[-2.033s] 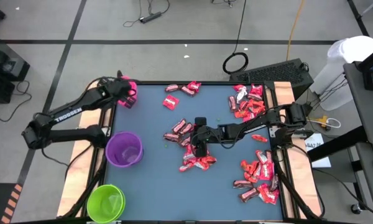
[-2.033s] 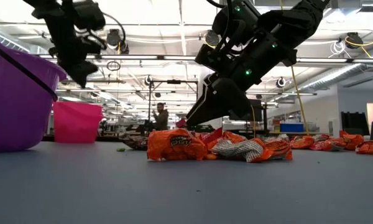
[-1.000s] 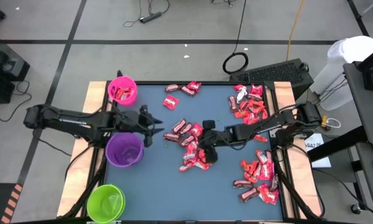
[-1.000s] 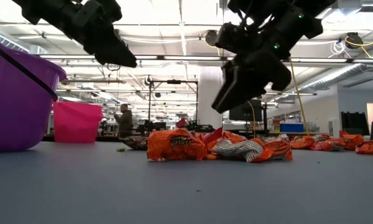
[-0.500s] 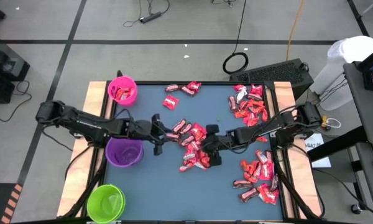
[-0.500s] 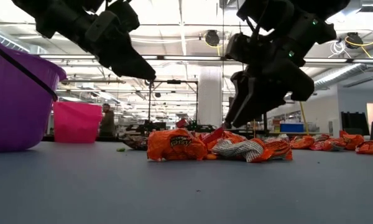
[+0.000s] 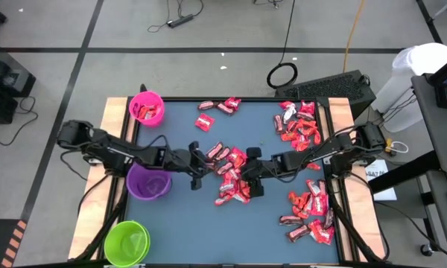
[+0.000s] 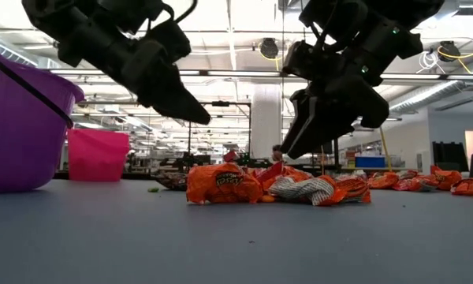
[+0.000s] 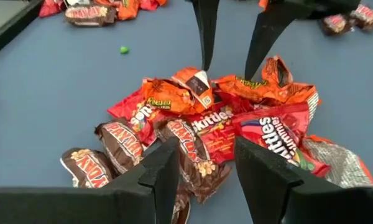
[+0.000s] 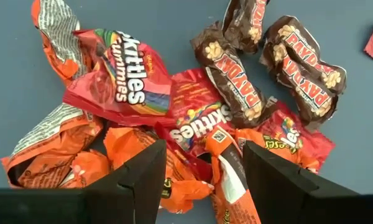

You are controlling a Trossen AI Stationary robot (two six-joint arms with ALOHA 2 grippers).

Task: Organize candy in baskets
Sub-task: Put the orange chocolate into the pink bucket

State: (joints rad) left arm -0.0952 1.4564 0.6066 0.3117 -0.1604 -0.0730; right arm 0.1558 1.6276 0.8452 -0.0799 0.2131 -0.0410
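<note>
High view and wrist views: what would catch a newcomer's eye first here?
Both arms meet over the central candy pile: the left tool and right tool hang open above it from opposite sides, holding nothing. More candy lies scattered along the table's far and right edges. The pink basket already holds some pieces, while the purple basket and green basket look empty.

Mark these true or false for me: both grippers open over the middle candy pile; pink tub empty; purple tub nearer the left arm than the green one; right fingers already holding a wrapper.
1. Both the left gripper and right gripper hang open over the middle candy pile. True.
2. The pink tub is empty. False: candy lies inside.
3. The purple tub sits nearer the left arm than the green tub. True.
4. The right fingers hold a wrapper. False: nothing between them.
</note>
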